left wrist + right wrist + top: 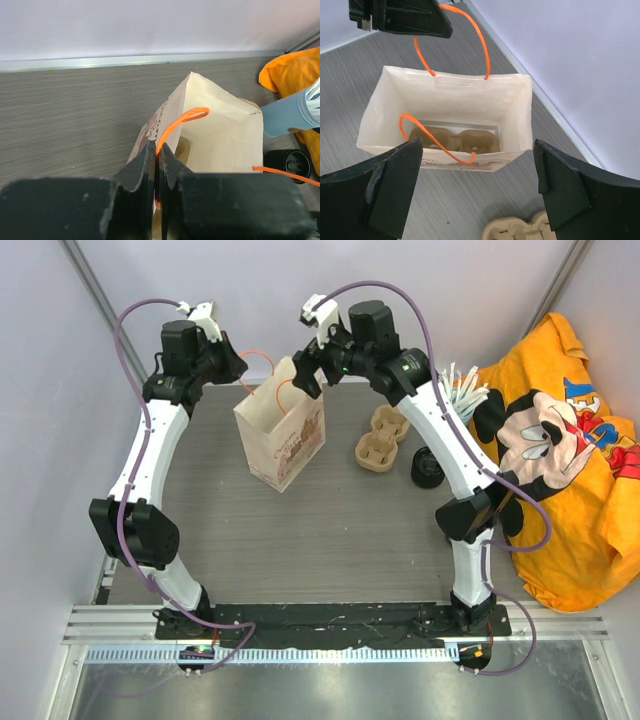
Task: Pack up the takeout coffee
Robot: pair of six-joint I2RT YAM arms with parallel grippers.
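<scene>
Coffee cup (428, 468) stands right of and in front of the spread right gripper (477, 150), the nearer one; left gripper (156, 150) pinches bag handle (182, 120).

The grey table (300, 530) carries a paper bag (282, 435) at upper centre, a cardboard carrier (383, 440) to its right, a black cup (427, 468) beside that, and an orange cloth (560, 460) at the right edge.

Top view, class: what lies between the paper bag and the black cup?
The cardboard carrier lies between paper bag and black cup, as the top view shows.
</scene>
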